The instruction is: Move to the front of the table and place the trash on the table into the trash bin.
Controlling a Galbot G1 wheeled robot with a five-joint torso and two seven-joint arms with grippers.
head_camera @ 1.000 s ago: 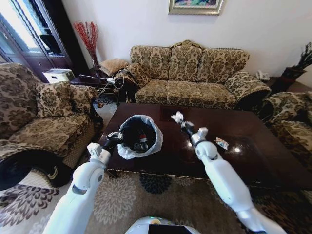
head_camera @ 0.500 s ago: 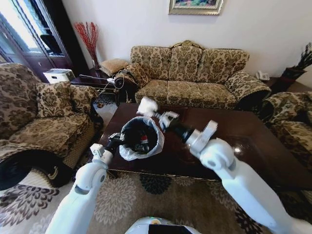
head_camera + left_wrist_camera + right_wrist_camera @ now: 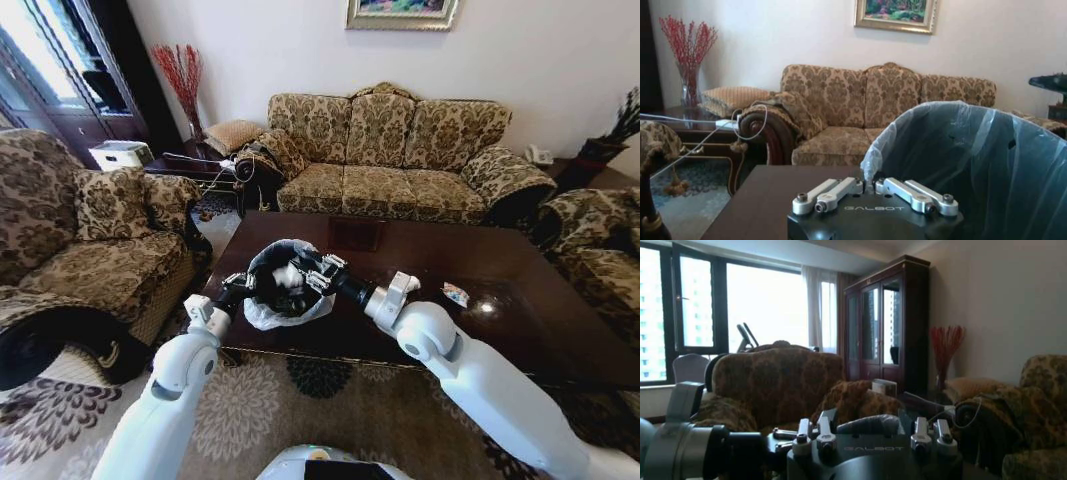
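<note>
The trash bin (image 3: 290,246), black with a white bag over its rim, stands on the left part of the dark glossy table (image 3: 520,330). My left gripper (image 3: 238,284) is at the bin's near-left rim, shut on the bag's edge; the bin's wall (image 3: 973,160) rises right beside it in the left wrist view. My right gripper (image 3: 308,277) reaches into the bin's mouth, open, having let go of a crumpled white tissue (image 3: 289,275) into the bin. The bag over the bin's rim shows between the gripper's sides in the right wrist view. A colourful wrapper (image 3: 455,294) lies on the table's right half.
A patterned sofa (image 3: 400,150) stands behind the table, with armchairs at the left (image 3: 100,230) and right (image 3: 590,230). A patterned rug (image 3: 330,400) covers the floor between me and the table's near edge. A side table with cables (image 3: 190,165) is at the far left.
My right arm has swung left from the table's middle with the tissue, passed above the bin and lowered into its mouth. The left gripper has stayed on the bin's rim.
</note>
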